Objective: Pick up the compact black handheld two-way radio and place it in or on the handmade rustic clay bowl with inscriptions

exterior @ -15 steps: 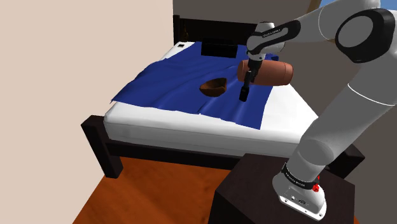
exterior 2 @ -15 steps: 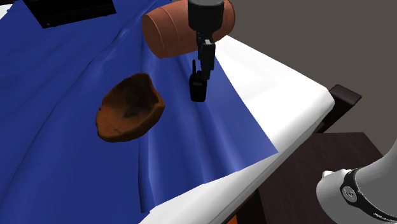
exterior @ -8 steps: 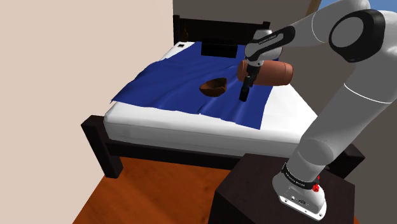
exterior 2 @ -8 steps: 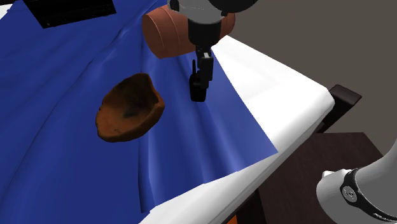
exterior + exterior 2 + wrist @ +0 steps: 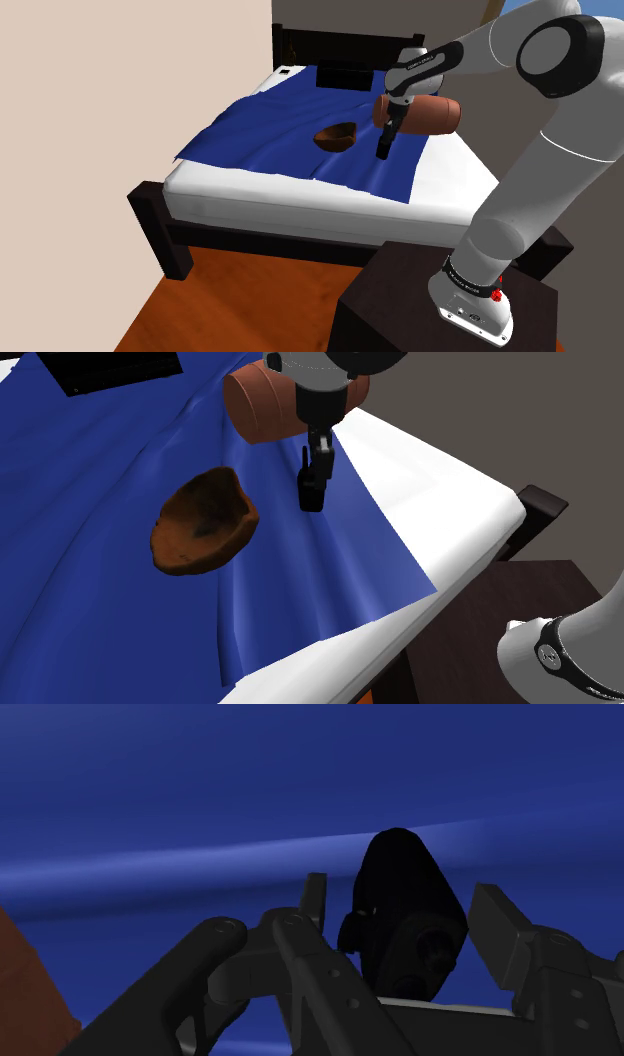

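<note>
The black radio (image 5: 311,492) stands upright on the blue blanket (image 5: 120,602), a short way from the brown clay bowl (image 5: 203,520), which lies tilted on its side. In the shoulder view the radio (image 5: 382,149) is just right of the bowl (image 5: 337,135). My gripper (image 5: 320,460) comes down over the radio's top. In the wrist view the radio (image 5: 400,874) sits between the fingers of the gripper (image 5: 402,901), which are drawn in close on both sides. One finger (image 5: 316,896) still shows a thin gap.
A brown cylindrical bolster (image 5: 428,113) lies right behind the gripper. The white mattress edge (image 5: 470,492) drops off close to the radio. A black cushion (image 5: 345,75) sits at the bed's head, a beige wall (image 5: 130,80) flanks the bed, and the dark stand (image 5: 400,300) is below.
The gripper was already low over the radio and has come down only a little. Radio and bowl have not moved.
</note>
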You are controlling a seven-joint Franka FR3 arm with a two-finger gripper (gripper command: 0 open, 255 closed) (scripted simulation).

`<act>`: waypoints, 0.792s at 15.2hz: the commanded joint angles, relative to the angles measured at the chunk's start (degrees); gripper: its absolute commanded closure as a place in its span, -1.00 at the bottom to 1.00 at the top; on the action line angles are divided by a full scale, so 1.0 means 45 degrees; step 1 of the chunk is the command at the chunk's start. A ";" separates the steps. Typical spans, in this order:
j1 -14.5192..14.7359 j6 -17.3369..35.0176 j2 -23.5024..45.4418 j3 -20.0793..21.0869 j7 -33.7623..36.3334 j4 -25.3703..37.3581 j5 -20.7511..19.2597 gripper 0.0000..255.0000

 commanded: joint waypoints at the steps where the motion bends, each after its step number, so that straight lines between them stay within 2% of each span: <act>1: 0.0000 0.0000 0.0000 0.0000 0.0000 0.0000 0.0000 1.00; 9: 0.0000 0.0002 0.0001 0.0000 0.0000 -0.0001 0.0001 1.00; 12: 0.0004 -0.0517 -0.0220 0.0041 0.0076 0.0318 -0.0097 1.00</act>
